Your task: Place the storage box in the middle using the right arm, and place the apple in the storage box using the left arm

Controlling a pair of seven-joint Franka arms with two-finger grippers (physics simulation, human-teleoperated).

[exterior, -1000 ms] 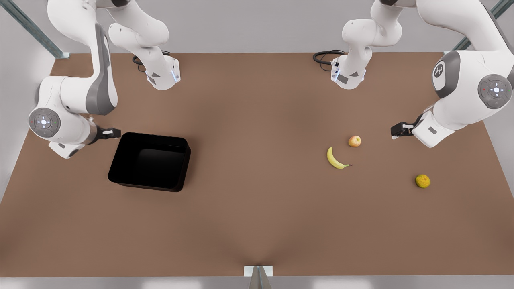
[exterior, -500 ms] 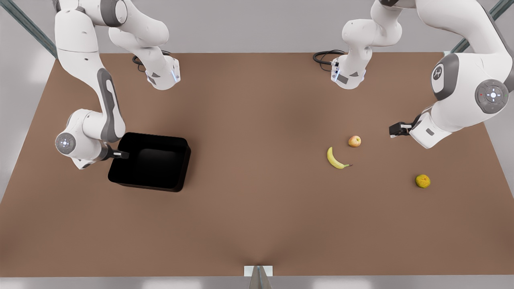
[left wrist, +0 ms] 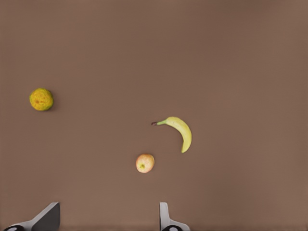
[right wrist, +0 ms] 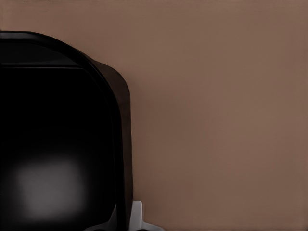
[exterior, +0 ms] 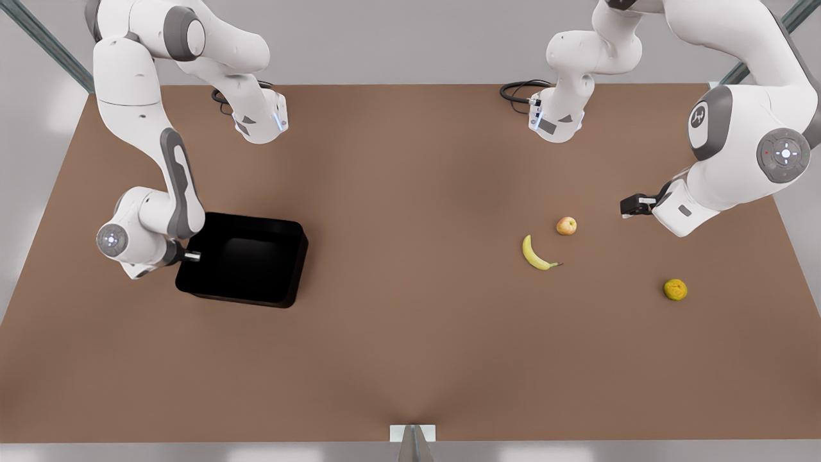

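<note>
The storage box [exterior: 251, 220], a glossy black bin, sits at the front view's left. My right gripper [exterior: 192, 256] is at its left wall. In the right wrist view the fingers [right wrist: 137, 215] straddle that wall [right wrist: 123, 120] and are shut on it. The apple [exterior: 566, 226], yellowish with a red blush, lies on the table at the front view's right. My left gripper [exterior: 632, 206] hovers open to the right of the apple, above the table. In the left wrist view the apple [left wrist: 145, 163] lies ahead of the spread left gripper [left wrist: 107, 221].
A yellow banana [exterior: 535, 254] lies just left of and nearer than the apple. A rough yellow-orange citrus [exterior: 675, 289] sits farther right and nearer. The brown table [exterior: 410, 192] stretches bare between box and fruit. Both arm bases stand at the far edge.
My right gripper came down from beside the box's far-left corner onto its left wall, and the box shifted slightly rightward. My left gripper crept a little toward the apple.
</note>
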